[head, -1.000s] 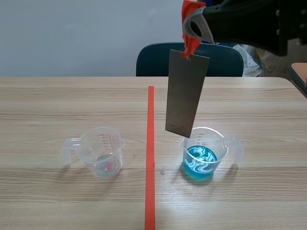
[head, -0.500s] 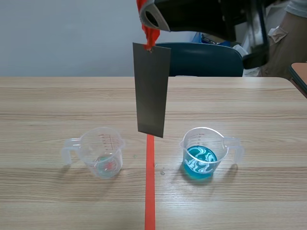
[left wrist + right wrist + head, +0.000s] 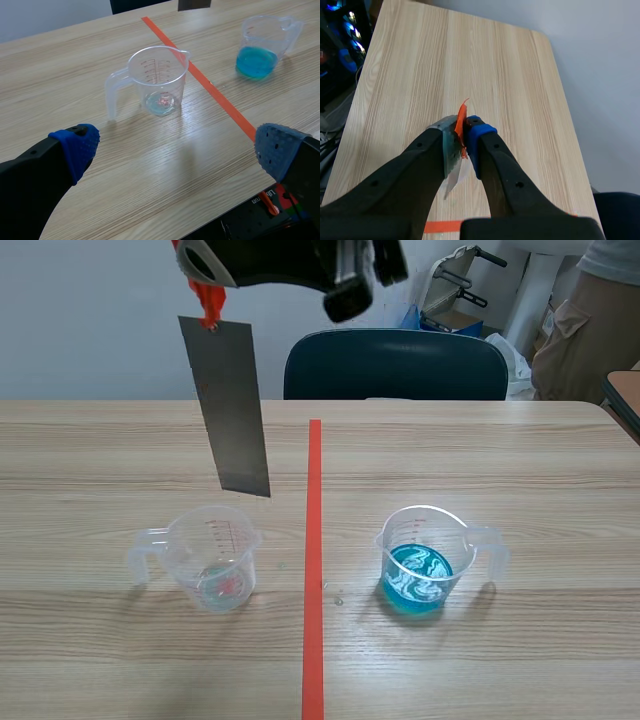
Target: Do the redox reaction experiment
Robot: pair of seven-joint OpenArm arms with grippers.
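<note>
The right claw, raised high above the desk on an arm that crosses the top of the scene view, is clenched on an orange-red tab at the top end of a grey metal strip. The strip hangs below the claw, slightly tilted. Its lower end is in the air just above and behind the rim of a clear measuring cup, touching neither cup nor desk. That cup stands ahead of the left claw, its handle turned away from the orange-red tape line, with only a thin film of pale liquid and a pinkish spot at its bottom. The left claw is released, its blue-padded fingers wide apart low over the desk and holding nothing. Farther ahead of it, across the tape line, a second measuring cup holds swirled blue liquid, well apart from the strip. Beyond the desk's far edge are a dark blue chair and, off to one side, a person in beige clothing.
</note>
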